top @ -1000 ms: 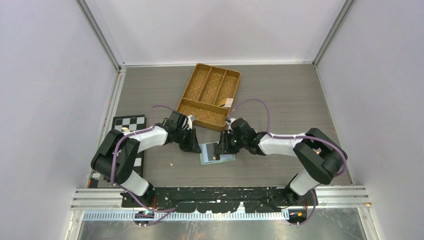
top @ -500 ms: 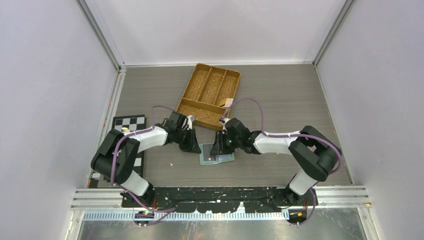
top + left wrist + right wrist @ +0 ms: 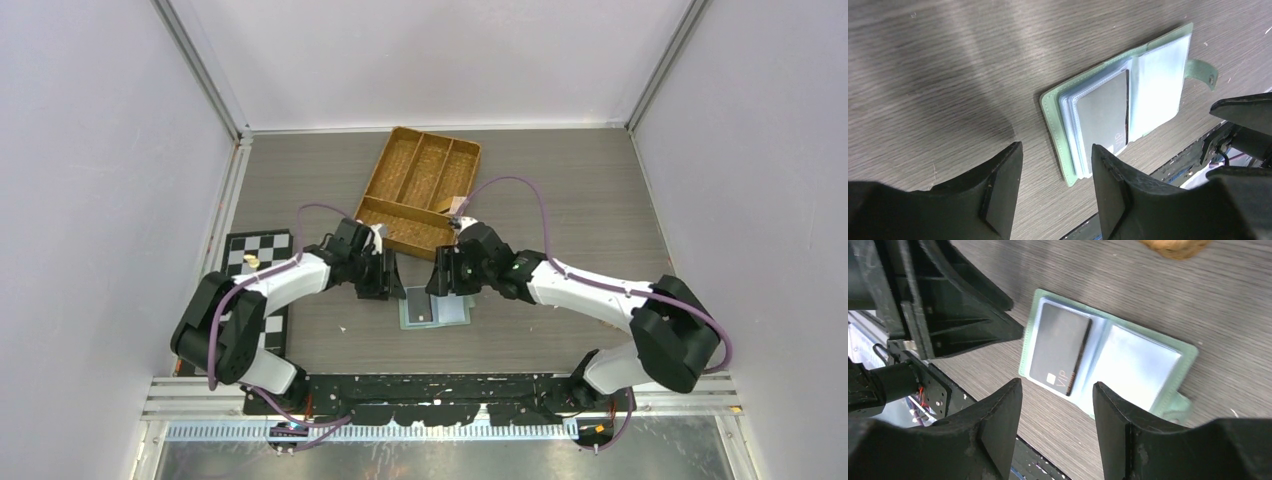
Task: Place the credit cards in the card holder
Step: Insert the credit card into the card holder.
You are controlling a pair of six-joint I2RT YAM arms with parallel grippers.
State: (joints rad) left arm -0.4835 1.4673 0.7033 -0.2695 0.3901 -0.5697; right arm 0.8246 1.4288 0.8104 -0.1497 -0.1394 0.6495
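Open card holder [image 3: 1175,407] shows one dark card [image 3: 1058,352]; other sleeves [image 3: 1140,365] look cloudy.

A woven brown tray [image 3: 375,172] and a checkerboard [image 3: 265,243] lie on the grey table [image 3: 580,200].
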